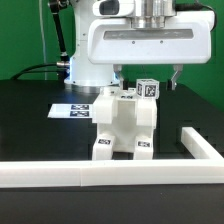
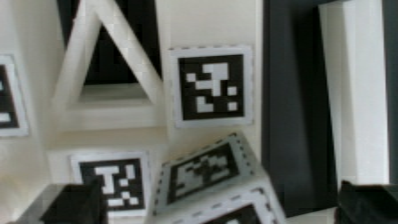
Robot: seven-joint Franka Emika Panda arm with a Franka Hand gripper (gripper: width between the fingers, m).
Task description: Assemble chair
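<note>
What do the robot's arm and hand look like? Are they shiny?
Yes! The hand is a wide, shiny white box with rounded corners and two small grey fingers underneath. The arm behind it is white and rounded too, with black at a joint. What looks like a thin dark cable trails off beside it.

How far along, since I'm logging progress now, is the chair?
Done: several white pieces stand joined into a blocky chair. In hand: nothing; the gripper hangs open just above its top. Left: whether any piece is still missing, these views do not show.
</note>
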